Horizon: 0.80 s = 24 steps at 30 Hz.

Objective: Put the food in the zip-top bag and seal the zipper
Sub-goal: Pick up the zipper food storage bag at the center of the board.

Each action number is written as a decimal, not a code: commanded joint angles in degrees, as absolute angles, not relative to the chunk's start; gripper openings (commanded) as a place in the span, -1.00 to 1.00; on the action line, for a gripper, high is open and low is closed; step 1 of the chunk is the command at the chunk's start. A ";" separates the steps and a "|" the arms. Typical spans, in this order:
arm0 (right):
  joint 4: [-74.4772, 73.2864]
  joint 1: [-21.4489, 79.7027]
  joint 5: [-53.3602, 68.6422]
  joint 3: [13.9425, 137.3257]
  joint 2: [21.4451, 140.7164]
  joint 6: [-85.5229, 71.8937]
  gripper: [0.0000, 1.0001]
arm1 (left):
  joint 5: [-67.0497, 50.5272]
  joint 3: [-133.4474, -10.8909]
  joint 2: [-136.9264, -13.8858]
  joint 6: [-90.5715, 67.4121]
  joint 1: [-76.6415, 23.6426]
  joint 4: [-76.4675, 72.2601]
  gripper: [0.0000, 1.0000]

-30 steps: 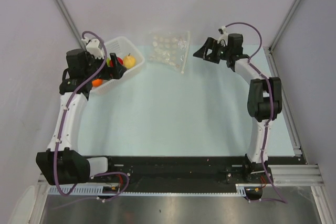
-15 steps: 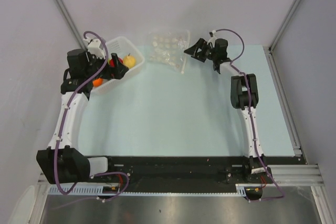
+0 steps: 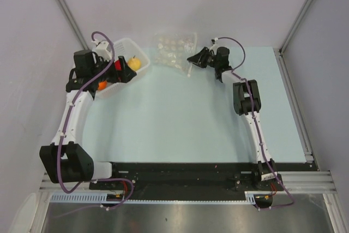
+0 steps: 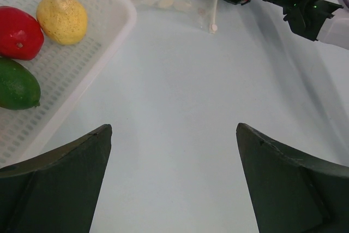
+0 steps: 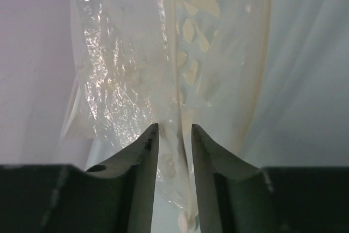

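The zip-top bag (image 3: 172, 50) lies clear and dotted at the table's far middle, also seen in the right wrist view (image 5: 120, 69). Its zipper (image 3: 190, 65) is the pale strip on its right edge. My right gripper (image 3: 192, 60) straddles that edge. Its jaws stand narrowly apart, with the strip (image 5: 175, 80) and crinkled film between them and a small gap on each side (image 5: 174, 126). The food sits in the white basket (image 3: 124, 42): a yellow pear (image 4: 61, 16), a red piece (image 4: 19, 33), a green one (image 4: 16, 84) and an orange one (image 3: 101, 85). My left gripper (image 4: 174, 129) hangs open and empty beside the basket.
The basket's rim (image 4: 109, 53) runs along the left of the left wrist view. Grey walls with metal rails stand close behind the bag and on both sides. The arms' black base rail crosses the near edge (image 3: 180, 173).
My right arm has moved a little left to the bag's zipper edge, and its jaws have narrowed from wide open. My left arm has shifted only slightly.
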<state>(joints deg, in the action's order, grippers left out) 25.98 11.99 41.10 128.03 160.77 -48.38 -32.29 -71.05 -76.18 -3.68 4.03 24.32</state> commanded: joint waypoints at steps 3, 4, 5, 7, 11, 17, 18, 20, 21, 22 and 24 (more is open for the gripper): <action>36.47 11.60 46.05 129.30 156.38 -55.19 -1.00 | -32.87 -73.83 -75.50 -4.39 4.13 25.66 0.99; 36.74 11.43 46.84 126.15 154.70 -54.24 -1.00 | -32.52 -74.26 -75.41 -4.48 4.13 25.75 1.00; 36.48 10.90 47.19 123.95 152.43 -52.92 -1.00 | -32.61 -74.53 -75.32 -4.48 4.13 25.84 0.99; 32.45 10.46 48.07 120.60 145.31 -48.80 -1.00 | -32.26 -75.67 -75.23 -4.57 4.13 26.28 0.99; 20.69 9.32 50.18 115.67 134.40 -33.01 -1.00 | -33.04 -78.57 -76.11 -4.75 4.22 27.33 0.99; -5.08 9.32 41.84 114.35 119.81 -18.13 -1.00 | -31.38 -81.56 -76.29 -9.40 4.04 26.20 0.99; -9.97 10.01 40.97 114.00 118.23 -13.23 -1.00 | -31.29 -81.56 -75.68 -9.75 3.96 24.97 0.99; -17.28 11.07 38.60 115.04 114.37 -5.66 -1.00 | -30.76 -81.83 -75.41 -10.63 3.43 24.35 0.99; -24.97 11.86 35.80 115.83 113.30 -2.32 -1.00 | -30.76 -82.00 -75.15 -10.81 3.17 24.17 0.99; -28.35 13.26 34.29 116.62 112.16 4.07 -1.00 | -30.59 -82.18 -75.06 -11.07 2.82 23.91 0.99; -36.16 15.02 29.39 116.28 108.99 9.20 -1.00 | -29.71 -82.18 -74.88 -11.16 1.32 24.08 0.99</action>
<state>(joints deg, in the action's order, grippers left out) -12.93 10.72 38.63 115.52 113.03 -10.13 -30.98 -79.64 -76.82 -8.71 3.40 26.48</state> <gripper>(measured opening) 0.011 0.996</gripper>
